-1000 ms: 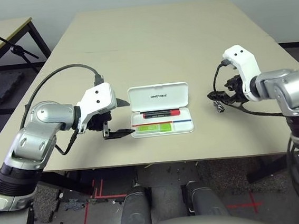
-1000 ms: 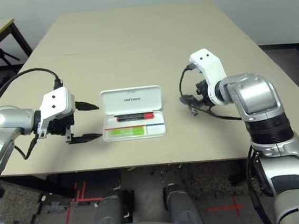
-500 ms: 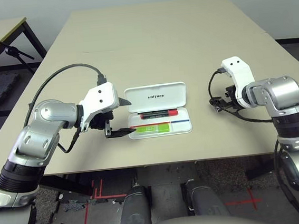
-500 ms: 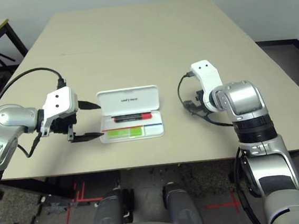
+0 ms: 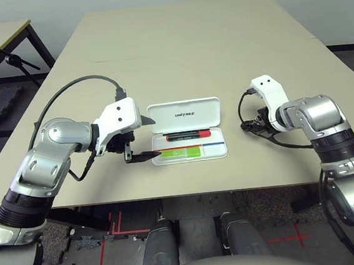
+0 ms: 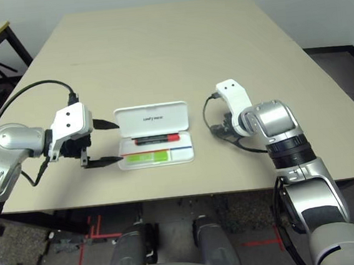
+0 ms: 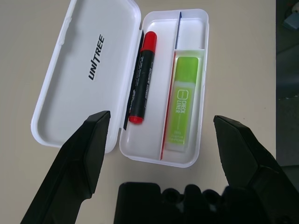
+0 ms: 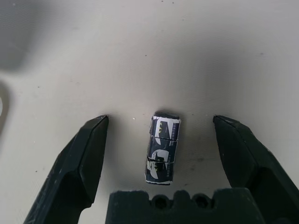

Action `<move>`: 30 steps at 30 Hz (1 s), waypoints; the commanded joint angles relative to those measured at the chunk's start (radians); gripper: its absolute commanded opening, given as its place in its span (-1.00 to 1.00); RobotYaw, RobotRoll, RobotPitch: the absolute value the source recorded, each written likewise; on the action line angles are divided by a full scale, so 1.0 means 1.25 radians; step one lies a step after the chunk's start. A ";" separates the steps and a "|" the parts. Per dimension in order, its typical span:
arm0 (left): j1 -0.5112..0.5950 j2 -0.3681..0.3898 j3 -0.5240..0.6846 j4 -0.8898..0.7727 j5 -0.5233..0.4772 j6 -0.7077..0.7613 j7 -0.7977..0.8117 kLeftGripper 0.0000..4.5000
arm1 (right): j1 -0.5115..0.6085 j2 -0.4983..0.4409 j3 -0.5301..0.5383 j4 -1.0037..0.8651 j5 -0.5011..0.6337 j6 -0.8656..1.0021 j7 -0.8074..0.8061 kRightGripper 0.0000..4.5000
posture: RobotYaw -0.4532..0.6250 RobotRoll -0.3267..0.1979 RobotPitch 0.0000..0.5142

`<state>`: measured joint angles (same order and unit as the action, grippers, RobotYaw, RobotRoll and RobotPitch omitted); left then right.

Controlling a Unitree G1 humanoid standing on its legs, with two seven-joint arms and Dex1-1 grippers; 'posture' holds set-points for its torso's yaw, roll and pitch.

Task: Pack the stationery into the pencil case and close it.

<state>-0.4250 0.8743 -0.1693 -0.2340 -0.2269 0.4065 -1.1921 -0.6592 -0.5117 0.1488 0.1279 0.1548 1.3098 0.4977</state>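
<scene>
Right of the flat white plastic pencil case [image 5: 187,130], the spread right gripper [image 8: 159,140] straddles a tiny, light, stiff black-and-white stubby piece [image 8: 162,147], best pinched across its long sides.

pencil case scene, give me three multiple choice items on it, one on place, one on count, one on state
1. Where does the small dark stubby piece lie?
A. in the pencil case
B. on the table between the right claw's fingers
C. in the left claw

2. How many items lie in the pencil case?
A. none
B. two
C. four

3. How is the pencil case's lid?
A. open, lying flat
B. shut
C. taken off and set aside

Answers:
1 B: the right wrist view shows it on the bare table, the right claw open around it without touching.
2 C: the left wrist view shows a red-capped marker, a thin black pen, a thin red-and-blue pencil and a lime-green stick, nothing more.
3 A: the lid's logo faces up beside the tray; the left claw is open and empty.
</scene>
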 commanded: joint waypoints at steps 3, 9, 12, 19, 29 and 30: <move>0.002 0.002 -0.016 -0.011 0.014 0.004 0.005 1.00 | 0.012 -0.019 0.031 -0.003 0.008 0.000 0.018 0.05 | -0.16 0.25 -0.76; 0.000 0.000 -0.019 -0.010 0.017 0.005 0.005 1.00 | -0.018 -0.070 0.058 0.017 0.003 -0.033 0.056 -0.86 | -0.16 0.25 -0.77; -0.001 -0.001 -0.020 -0.010 0.018 0.005 0.005 1.00 | -0.034 -0.112 0.089 0.022 -0.003 -0.080 0.102 -0.86 | -0.16 0.25 -0.78; -0.001 0.011 -0.019 -0.017 0.017 0.007 -0.006 1.00 | -0.059 -0.268 0.179 0.026 -0.049 -0.393 0.330 -0.86 | -0.17 0.25 -0.76; 0.010 0.029 -0.012 -0.033 0.007 0.021 -0.018 1.00 | -0.072 -0.272 0.177 0.015 -0.066 -0.672 0.542 -0.86 | -0.16 0.25 -0.75; 0.010 0.030 -0.012 -0.035 0.007 0.022 -0.019 1.00 | -0.070 -0.263 0.179 0.007 -0.066 -0.680 0.552 -0.86 | -0.16 0.25 -0.75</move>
<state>-0.4199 0.9003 -0.1788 -0.2615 -0.2165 0.4266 -1.2069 -0.7384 -0.8511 0.3619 0.1584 0.0746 0.4853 1.1588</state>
